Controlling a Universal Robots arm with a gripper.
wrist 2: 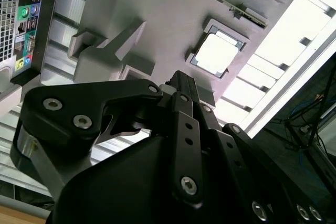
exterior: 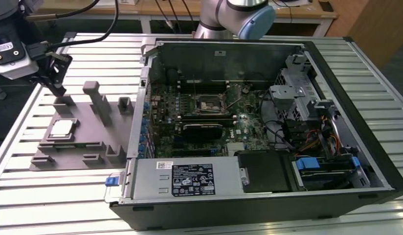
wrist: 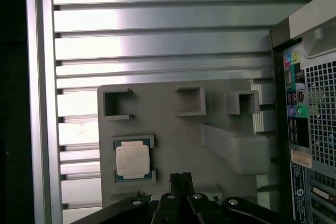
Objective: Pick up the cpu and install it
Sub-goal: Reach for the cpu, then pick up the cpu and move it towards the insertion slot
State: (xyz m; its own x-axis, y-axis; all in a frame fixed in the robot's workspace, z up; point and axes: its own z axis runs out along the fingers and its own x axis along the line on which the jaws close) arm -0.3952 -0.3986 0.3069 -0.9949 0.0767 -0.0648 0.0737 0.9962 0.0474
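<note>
The cpu is a small square chip with a shiny silver top. It lies flat in a recess of the grey tray, on the exterior view's left. Both wrist views look down on the cpu in its tray pocket. My gripper hangs above the tray's far end, a little beyond the cpu and apart from it. Its dark fingertips sit together, shut and holding nothing. The motherboard's square socket lies inside the open computer case.
The tray carries several upright grey posts and small brackets. The case's rear panel with coloured ports stands close beside the tray. A slatted metal table holds everything. The arm's base rises behind the case.
</note>
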